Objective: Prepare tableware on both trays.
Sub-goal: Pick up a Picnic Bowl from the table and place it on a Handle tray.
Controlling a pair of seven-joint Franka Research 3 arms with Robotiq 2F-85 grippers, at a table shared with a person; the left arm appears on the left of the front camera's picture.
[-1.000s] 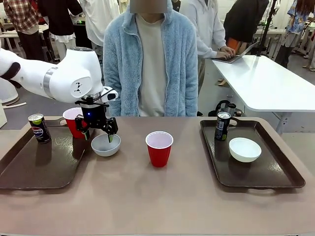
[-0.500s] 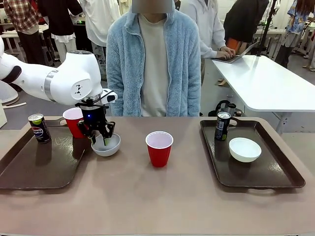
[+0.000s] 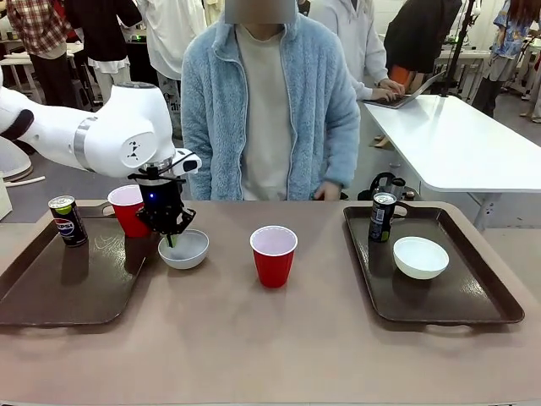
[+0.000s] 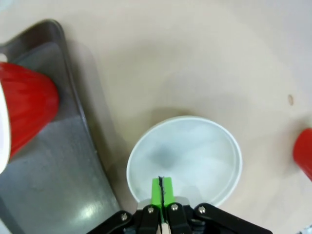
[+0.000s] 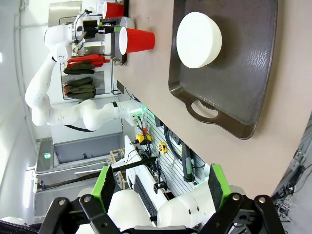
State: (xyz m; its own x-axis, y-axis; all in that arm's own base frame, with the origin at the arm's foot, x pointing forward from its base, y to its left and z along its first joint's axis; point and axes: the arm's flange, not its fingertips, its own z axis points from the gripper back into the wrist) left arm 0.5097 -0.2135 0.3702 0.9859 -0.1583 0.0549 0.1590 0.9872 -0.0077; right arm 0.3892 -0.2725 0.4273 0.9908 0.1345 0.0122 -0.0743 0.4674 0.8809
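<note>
The white bowl [image 4: 190,151] sits mouth-up on the bench [image 3: 254,338] under the left hand [image 4: 161,191]. Its pads [image 4: 156,191] are nearly together at the rim; whether they grip it I cannot tell. The right hand [image 5: 161,180] gapes wide. An upright can [image 3: 68,222] left of the left hand bears a blue-red logo.

Looked bright and evenly lit from above, threw only soft shadows, caught glare on the left tray [image 4: 58,170], went fisheye-warped at wrist-view edges

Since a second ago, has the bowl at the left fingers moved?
No: the bowl keeps its spot just right of the left tray, beside its rim.
</note>
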